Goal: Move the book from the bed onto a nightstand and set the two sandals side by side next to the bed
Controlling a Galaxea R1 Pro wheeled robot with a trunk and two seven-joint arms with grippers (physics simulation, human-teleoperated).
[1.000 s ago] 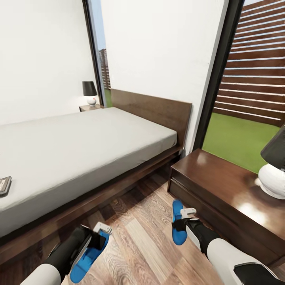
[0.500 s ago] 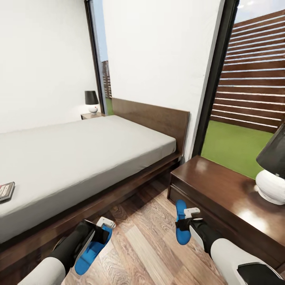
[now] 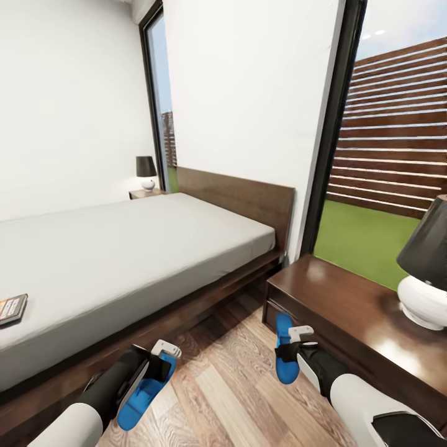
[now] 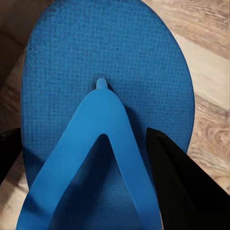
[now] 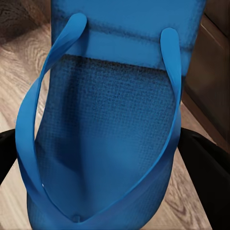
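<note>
Head view: each gripper, left (image 3: 162, 360) and right (image 3: 292, 347), grips a sandal over open floor (image 3: 217, 385) between bed (image 3: 124, 248) and nightstand (image 3: 347, 310).

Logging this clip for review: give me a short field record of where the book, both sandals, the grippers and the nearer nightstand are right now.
room: bedroom, wood-plank floor
book: flat on the bed mattress, near its edge at the head view's left
left gripper: shut on left sandal, held above the floor
right gripper: shut on right sandal, close to the nightstand front
nightstand: right of the bed, white-based lamp on top
sandals placed: not yet, both in the grippers
book moved: not yet
</note>
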